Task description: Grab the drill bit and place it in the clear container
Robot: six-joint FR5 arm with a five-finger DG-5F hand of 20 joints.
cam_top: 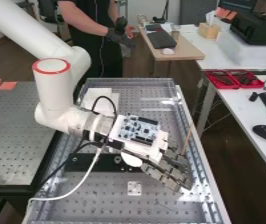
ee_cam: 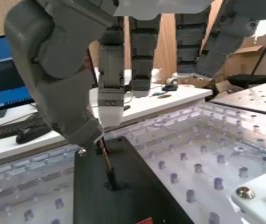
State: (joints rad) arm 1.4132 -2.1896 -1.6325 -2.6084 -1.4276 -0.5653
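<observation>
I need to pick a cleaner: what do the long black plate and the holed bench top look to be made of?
The black plate looks matte, perhaps coated metal or hard plastic: evenly dark, without sharp reflections. The bench top seems to be smooth metal, possibly under a clear glossy sheet: bright glare lies across its rows of holes.

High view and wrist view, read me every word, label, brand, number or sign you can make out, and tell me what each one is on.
None that can be read.
Circuit board on the arm: any print is too small to read.
Screen by the view's edge: nothing legible to quote.
</observation>
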